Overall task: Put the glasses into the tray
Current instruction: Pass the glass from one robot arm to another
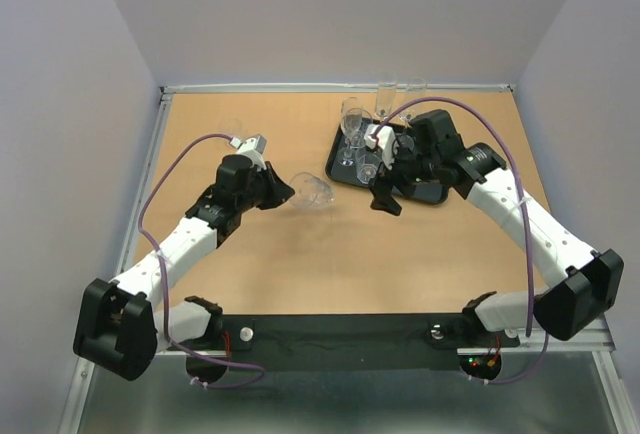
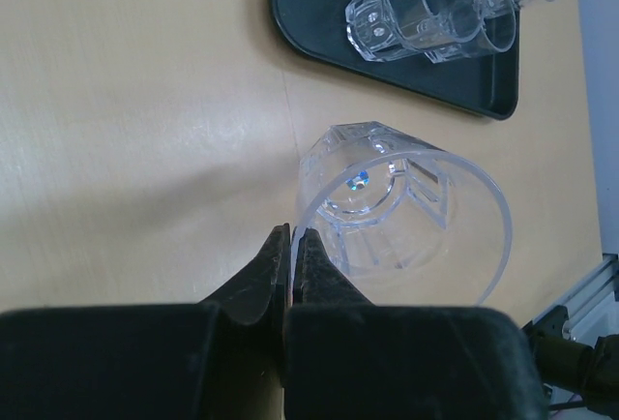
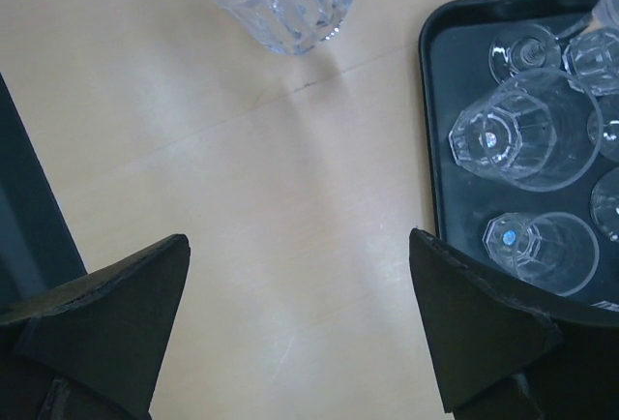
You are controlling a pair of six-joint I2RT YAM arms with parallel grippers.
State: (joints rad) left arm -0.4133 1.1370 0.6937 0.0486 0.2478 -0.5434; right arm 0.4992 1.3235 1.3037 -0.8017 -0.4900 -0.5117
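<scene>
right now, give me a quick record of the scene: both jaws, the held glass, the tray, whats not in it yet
left jaws: shut on the rim of a tumbler
tumbler: on its side, outside the tray, to its left in the top view
right jaws: open, empty, high above bare table beside the tray
tray contents: several glasses
outside tray: the held tumbler and a glass at the table's far left

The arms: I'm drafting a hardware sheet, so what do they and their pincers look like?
Both the left arm and right arm have white links and black joint housings, each trailed by a purple cable. The left pincer and right pincer have black, tapering fingers.
</scene>
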